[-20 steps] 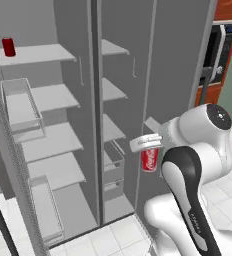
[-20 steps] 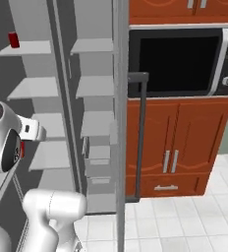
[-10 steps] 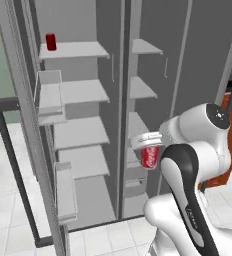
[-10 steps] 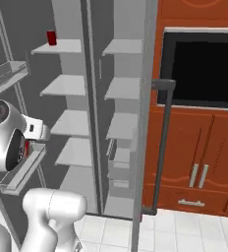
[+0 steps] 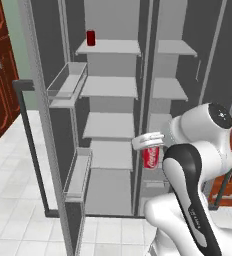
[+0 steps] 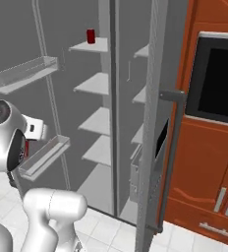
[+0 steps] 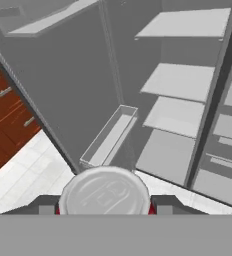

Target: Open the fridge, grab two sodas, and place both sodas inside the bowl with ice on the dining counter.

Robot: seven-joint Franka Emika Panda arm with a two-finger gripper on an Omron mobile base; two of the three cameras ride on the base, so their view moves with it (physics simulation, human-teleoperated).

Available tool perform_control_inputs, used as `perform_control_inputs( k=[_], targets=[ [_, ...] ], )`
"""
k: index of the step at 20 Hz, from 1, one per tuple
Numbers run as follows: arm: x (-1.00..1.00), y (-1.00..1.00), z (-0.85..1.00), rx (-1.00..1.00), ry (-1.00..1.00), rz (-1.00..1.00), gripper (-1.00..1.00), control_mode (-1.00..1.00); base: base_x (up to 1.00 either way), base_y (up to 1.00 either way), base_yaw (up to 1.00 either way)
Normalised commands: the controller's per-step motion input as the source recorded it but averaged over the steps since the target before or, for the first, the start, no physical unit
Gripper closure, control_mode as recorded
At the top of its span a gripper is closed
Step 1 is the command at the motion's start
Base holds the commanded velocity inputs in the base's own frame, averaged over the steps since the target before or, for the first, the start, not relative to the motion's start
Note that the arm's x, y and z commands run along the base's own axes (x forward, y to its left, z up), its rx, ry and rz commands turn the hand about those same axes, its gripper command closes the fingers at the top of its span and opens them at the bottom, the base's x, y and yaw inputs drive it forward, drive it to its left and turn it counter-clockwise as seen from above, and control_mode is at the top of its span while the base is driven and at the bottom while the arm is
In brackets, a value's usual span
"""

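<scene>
1. The fingers (image 7: pixel 105 209) grasp one red soda can (image 5: pixel 151 157) upright, its long axis vertical, outside the open fridge (image 5: pixel 113 125).
2. The second soda can (image 5: pixel 91 37) stands on the top shelf (image 5: pixel 110 47), up and left of the fingers.

Held soda (image 5: pixel 151 157) partly hidden by arm; lettering readable.

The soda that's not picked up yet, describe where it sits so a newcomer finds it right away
Look inside the open grey fridge, left compartment. On its top shelf a small red can stands upright at the left end. The other soda is lower, in the gripper.
</scene>
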Motion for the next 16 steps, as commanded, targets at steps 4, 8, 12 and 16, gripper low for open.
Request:
perform_control_inputs(
  k=[4, 8, 12, 16],
  targets=[
    [0.0, 0.0, 0.0, 0.0, 0.0, 0.0, 1.0, 1.0, -0.58, -0.21, 0.54],
    [0.0, 0.0, 0.0, 0.0, 0.0, 0.0, 1.0, 1.0, -0.54, -0.32, 0.47],
    [0.0, 0.0, 0.0, 0.0, 0.0, 0.0, 1.0, 1.0, 0.1, -0.72, 0.39],
    [0.0, 0.0, 0.0, 0.0, 0.0, 0.0, 1.0, 1.0, -0.27, -0.49, 0.45]
  ],
)
